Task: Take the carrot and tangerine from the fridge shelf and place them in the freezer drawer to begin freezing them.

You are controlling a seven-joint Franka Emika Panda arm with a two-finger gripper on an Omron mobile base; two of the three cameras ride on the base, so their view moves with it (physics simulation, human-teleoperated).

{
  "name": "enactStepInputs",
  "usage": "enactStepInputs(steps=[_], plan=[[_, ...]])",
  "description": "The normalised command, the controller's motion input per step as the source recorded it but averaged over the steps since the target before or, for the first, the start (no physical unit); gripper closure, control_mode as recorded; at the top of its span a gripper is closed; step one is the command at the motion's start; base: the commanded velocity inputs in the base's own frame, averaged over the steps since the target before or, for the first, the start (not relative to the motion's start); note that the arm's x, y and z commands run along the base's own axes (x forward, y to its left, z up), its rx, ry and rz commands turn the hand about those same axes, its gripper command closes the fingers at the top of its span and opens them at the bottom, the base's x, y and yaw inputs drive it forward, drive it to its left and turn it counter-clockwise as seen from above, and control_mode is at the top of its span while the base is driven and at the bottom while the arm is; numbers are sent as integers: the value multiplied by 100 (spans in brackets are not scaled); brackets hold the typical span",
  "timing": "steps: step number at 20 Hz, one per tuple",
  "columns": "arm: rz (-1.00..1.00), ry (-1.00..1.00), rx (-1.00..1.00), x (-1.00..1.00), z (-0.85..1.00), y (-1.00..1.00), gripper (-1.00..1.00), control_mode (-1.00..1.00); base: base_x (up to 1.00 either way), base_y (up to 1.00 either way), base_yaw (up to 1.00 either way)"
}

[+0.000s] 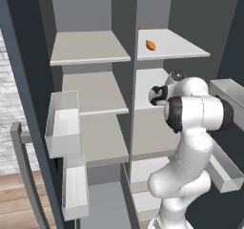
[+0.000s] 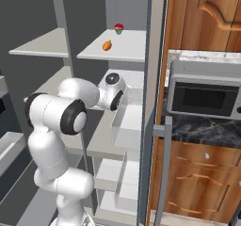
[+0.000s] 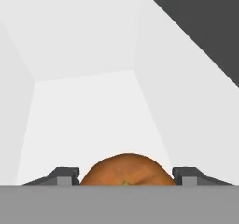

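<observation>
A: Where's the tangerine (image 3: 125, 169)?
B: Hand view. Sits between the gripper (image 3: 126, 175) fingertips (image 3: 63, 175), over a pale white floor with white walls round it. Tips stand just off each side of it; can't tell if they pinch it.
A: Carrot (image 1: 150, 45)?
B: On the upper fridge shelf (image 1: 183, 46), near its left edge. A small pink-topped item (image 2: 119, 29) is at that shelf's back

kitchen — open fridge (image 1: 90, 49) | microwave (image 2: 203, 96) | wooden cabinets (image 2: 202, 13) — marble counter (image 2: 207, 56)
</observation>
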Motion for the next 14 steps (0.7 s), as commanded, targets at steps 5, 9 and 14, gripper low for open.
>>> enactStepInputs(steps=[5,9,14], plan=[[-1,0,2,-100,1,22,100,-100,0,0,0],[0,8,5,-100,34,32,100,-100,0,0,0],[0,25,9,-100,35,30,100,-100,0,0,0]])
